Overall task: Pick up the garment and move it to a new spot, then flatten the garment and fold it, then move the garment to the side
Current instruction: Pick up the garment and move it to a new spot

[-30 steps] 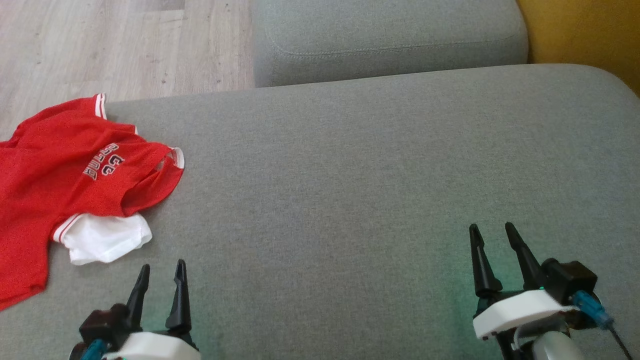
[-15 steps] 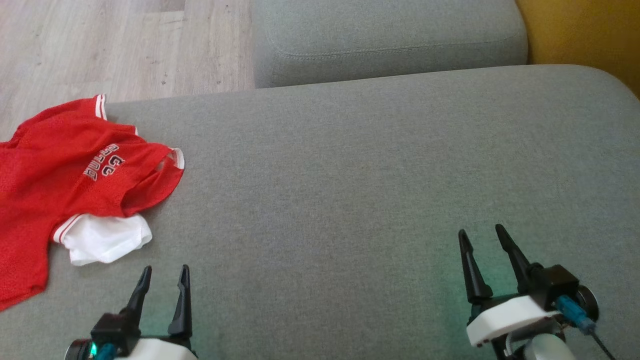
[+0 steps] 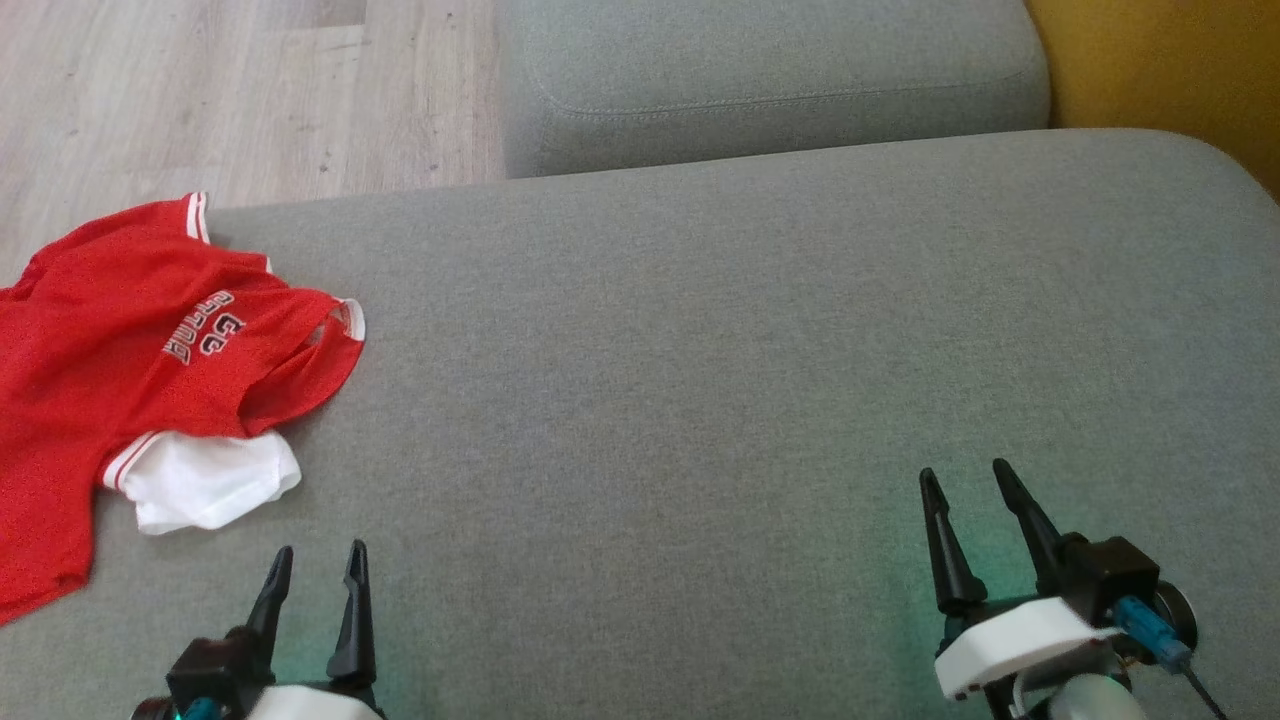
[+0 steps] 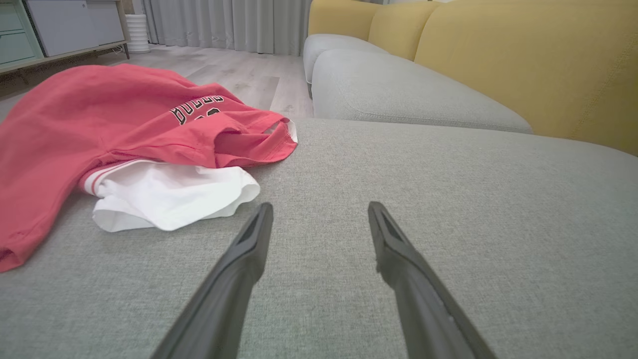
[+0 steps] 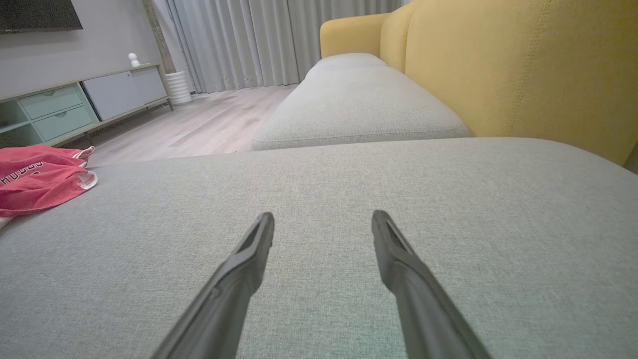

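A crumpled red garment [image 3: 120,360] with white trim, dark lettering and a white sleeve [image 3: 205,480] lies at the left edge of the grey sofa seat [image 3: 700,360], partly hanging over it. My left gripper [image 3: 318,555] is open just below and right of the sleeve, apart from it. In the left wrist view the garment [image 4: 99,124] lies ahead and left of the open gripper [image 4: 319,207]. My right gripper [image 3: 965,472] is open and empty over bare cushion at the lower right. The right wrist view has the garment [image 5: 40,179] far left of the open gripper [image 5: 323,215].
A second grey seat cushion [image 3: 770,80] lies beyond the one I work on. A yellow backrest [image 3: 1170,70] runs along the right. Pale wooden floor [image 3: 200,90] lies past the sofa's left edge. A low cabinet [image 5: 75,104] stands against the far wall.
Both grippers have drawn back toward the picture's bottom edge, the right one also slightly left. The garment has not moved. Both stay open.
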